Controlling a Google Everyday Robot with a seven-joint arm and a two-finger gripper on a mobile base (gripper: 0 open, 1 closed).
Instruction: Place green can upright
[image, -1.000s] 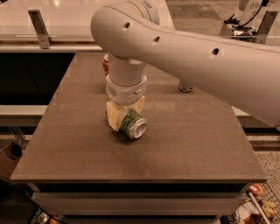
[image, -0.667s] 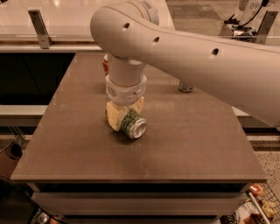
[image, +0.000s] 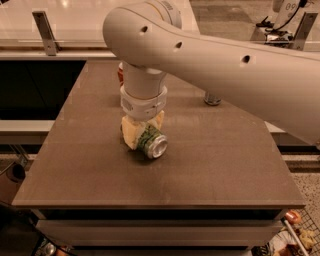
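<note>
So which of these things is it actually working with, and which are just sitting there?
In the job: green can, on its side, held in the gripper; gripper, down at the middle of the table.
Just lying about: red can behind the arm; silver can toward the far right.

Warm light falls from overhead, leaving a soft sheen along the big white robot arm (image: 215, 60) and glare on the pale glossy counter (image: 80, 20) behind. On the matt brown tabletop (image: 215, 165), the cream gripper (image: 145, 136), down at mid-table and clasped round the green-and-white drink can (image: 150, 140), casts a small, soft shadow beneath. The can's silver end glints. Everything looks slightly soft.
</note>
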